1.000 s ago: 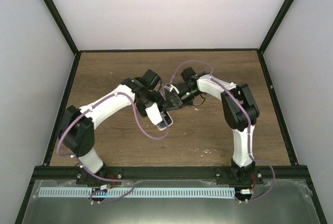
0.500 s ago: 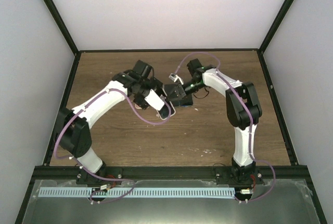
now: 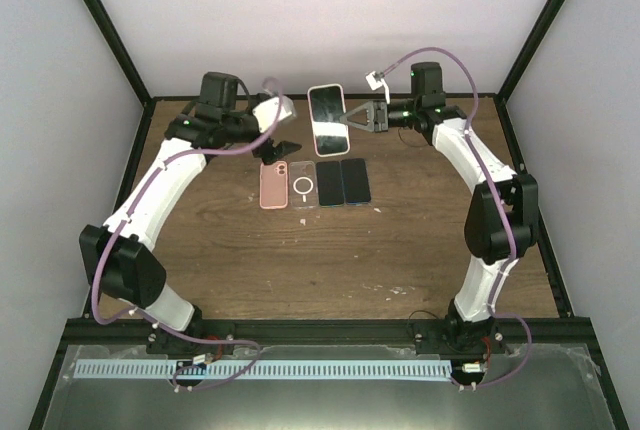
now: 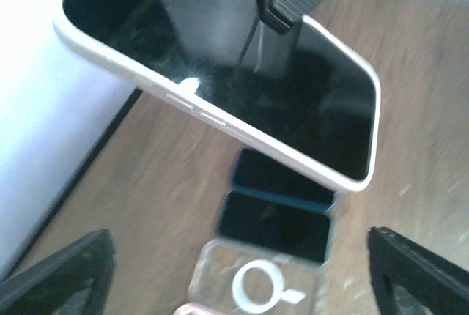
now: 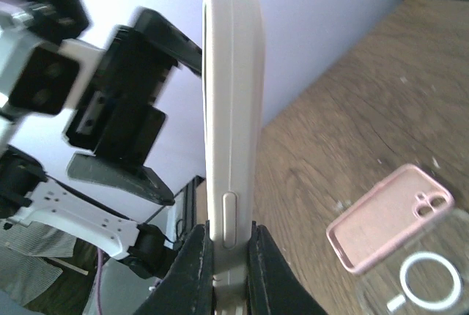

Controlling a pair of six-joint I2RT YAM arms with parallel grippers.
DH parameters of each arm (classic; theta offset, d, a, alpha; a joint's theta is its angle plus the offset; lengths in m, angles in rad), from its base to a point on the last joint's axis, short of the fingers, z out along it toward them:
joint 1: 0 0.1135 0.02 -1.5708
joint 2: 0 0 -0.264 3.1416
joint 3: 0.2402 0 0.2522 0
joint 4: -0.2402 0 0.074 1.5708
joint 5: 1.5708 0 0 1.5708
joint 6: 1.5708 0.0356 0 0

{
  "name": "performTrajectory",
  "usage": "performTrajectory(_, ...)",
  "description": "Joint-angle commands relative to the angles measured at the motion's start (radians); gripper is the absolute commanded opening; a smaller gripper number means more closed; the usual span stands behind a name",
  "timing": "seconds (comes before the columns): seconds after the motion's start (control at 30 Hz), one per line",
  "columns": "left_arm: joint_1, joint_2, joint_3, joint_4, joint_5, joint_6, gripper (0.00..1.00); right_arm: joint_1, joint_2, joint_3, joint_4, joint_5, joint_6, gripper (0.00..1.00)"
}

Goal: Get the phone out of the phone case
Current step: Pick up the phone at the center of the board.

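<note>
The phone, screen dark, sits in a cream-white phone case [image 3: 327, 118] and hangs in the air over the far part of the table. My right gripper [image 3: 352, 117] is shut on its right end. In the right wrist view the cased phone [image 5: 231, 110] stands edge-on between the right gripper's [image 5: 231, 271] two pads. My left gripper [image 3: 288, 128] is open just left of the phone and holds nothing. From the left wrist the cased phone [image 4: 220, 88] fills the upper view, above the left gripper [image 4: 238, 278].
A row lies on the wooden table [image 3: 400, 240] below the phone: a pink case [image 3: 273, 185], a clear case with a white ring [image 3: 304, 185], a dark phone [image 3: 329, 182] and a blue phone [image 3: 354, 181]. White walls and a black frame enclose the table.
Both arms have swung from the table's middle toward the far side. The right gripper has closed on the cased phone and carries it there; the left gripper has opened. The row on the table is uncovered.
</note>
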Motion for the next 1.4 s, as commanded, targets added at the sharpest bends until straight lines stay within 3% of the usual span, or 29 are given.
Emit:
performTrajectory(0.0,0.026,0.011,0.002,0.119,0.351,-0.480,0.87,0.006,-0.070,-0.003,0.331,-0.092,0.255,0.01)
performTrajectory(0.17,0.025,0.015,-0.077,0.443,0.480,-0.879,0.78,0.009,-0.100,-0.096,0.653,-0.078,0.507,0.01)
performTrajectory(0.33,0.011,0.057,-0.091,0.636,0.530,-1.129,0.64,0.018,-0.122,-0.114,0.685,-0.065,0.527,0.01)
performTrajectory(0.5,-0.033,0.076,-0.093,0.643,0.524,-1.157,0.46,0.020,-0.133,-0.139,0.765,-0.065,0.592,0.01)
performTrajectory(0.63,-0.035,0.078,-0.111,0.669,0.533,-1.186,0.17,0.020,-0.145,-0.143,0.756,-0.090,0.576,0.01)
performTrajectory(0.73,-0.038,0.067,-0.111,0.653,0.564,-1.148,0.01,0.019,-0.158,-0.139,0.661,-0.109,0.500,0.06)
performTrajectory(0.87,-0.046,0.049,-0.105,0.537,0.606,-1.020,0.00,0.019,-0.163,-0.081,0.345,-0.132,0.249,0.39)
performTrajectory(0.93,-0.055,0.040,-0.095,0.406,0.614,-0.884,0.00,0.021,-0.155,-0.039,0.194,-0.123,0.124,0.46)
performTrajectory(1.13,-0.091,0.047,-0.087,0.185,0.602,-0.657,0.00,0.039,-0.120,0.042,-0.072,-0.095,-0.095,0.42)
performTrajectory(1.23,-0.096,0.053,-0.083,0.182,0.591,-0.656,0.00,0.056,-0.113,0.065,-0.217,-0.076,-0.216,0.31)
performTrajectory(1.37,-0.094,0.061,-0.075,0.184,0.594,-0.662,0.00,0.061,-0.117,0.067,-0.320,-0.074,-0.302,0.35)
